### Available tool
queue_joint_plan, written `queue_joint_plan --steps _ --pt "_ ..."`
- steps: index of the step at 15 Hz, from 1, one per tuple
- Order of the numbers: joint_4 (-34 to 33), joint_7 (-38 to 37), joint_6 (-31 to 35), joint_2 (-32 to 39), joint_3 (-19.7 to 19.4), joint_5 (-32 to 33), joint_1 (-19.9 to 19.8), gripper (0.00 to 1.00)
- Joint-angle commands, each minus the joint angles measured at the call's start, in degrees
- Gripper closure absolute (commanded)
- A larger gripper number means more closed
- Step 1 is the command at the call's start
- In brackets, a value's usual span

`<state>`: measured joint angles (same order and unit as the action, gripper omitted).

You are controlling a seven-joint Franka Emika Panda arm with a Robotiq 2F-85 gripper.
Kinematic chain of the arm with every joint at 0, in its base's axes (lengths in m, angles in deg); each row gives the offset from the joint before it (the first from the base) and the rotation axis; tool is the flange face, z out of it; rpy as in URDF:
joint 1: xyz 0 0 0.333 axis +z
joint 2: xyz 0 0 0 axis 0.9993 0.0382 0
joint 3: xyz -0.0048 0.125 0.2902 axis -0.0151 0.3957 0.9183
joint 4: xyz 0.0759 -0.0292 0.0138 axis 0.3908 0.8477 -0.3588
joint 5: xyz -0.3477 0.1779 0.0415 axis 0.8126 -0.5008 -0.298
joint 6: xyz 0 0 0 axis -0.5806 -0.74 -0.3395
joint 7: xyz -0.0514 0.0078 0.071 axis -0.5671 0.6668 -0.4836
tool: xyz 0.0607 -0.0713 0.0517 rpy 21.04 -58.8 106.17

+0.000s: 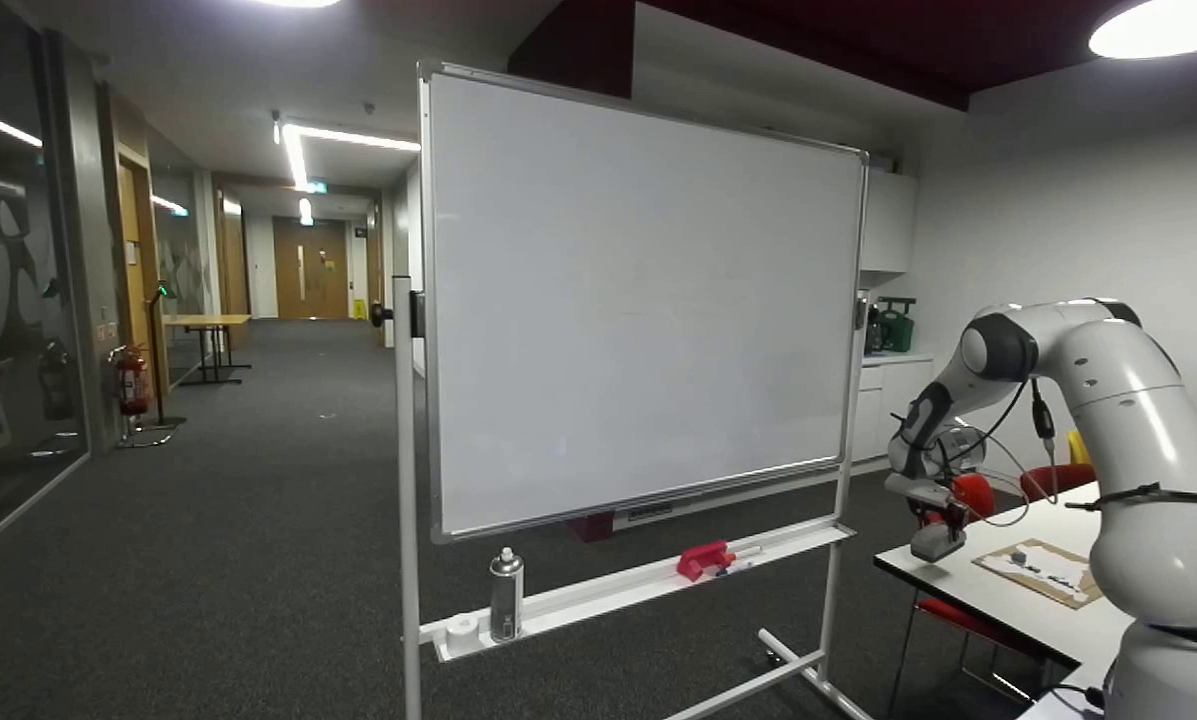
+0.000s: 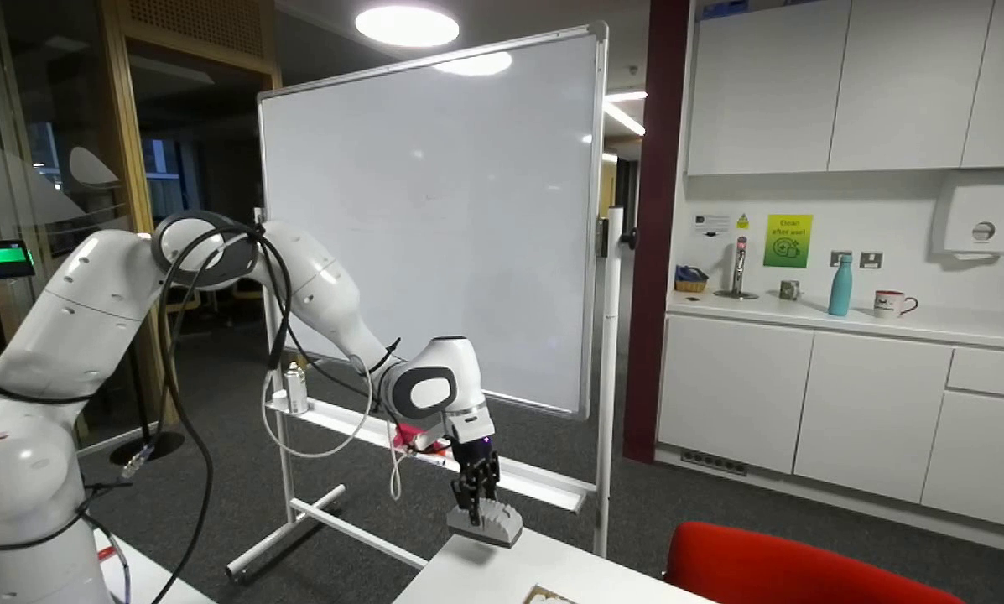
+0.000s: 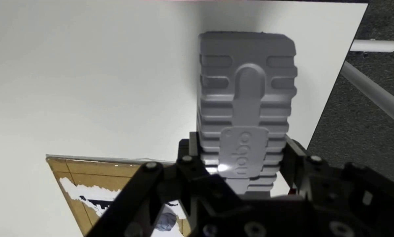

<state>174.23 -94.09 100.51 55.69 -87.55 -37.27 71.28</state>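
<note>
Nobo whiteboard eraser (image 3: 246, 108), grey and ribbed, is held near the mobile whiteboard (image 1: 638, 300), which has a long tray (image 1: 608, 597) low on its stand. The eraser hangs over a white table (image 3: 85, 82), close to a corner; a brown cardboard sheet (image 3: 101, 171) bearing torn white paper (image 3: 81, 190) lies on that tabletop. The gripper (image 3: 244, 144), jaws part-way closed, clamps the eraser's long sides. A silver aerosol can (image 1: 506, 600) stands on the tray.
</note>
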Motion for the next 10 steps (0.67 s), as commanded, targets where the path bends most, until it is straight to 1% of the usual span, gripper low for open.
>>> queue_joint_plan --steps 1,6,7,9,10 --pt "-3.39 0.88 -2.12 2.59 -0.84 -2.79 0.79 0.66" --pt "-5.39 1.36 -3.17 4.62 -0.91 -4.15 0.77 0.66" --pt "-5.5 1.46 -3.46 4.73 -1.12 -3.9 0.92 0.23" --pt "-5.97 1.46 -4.07 5.0 -1.13 -3.89 0.9 0.07" --pt "-6.17 1.56 -4.41 5.0 -1.07 -3.93 0.83 0.01"
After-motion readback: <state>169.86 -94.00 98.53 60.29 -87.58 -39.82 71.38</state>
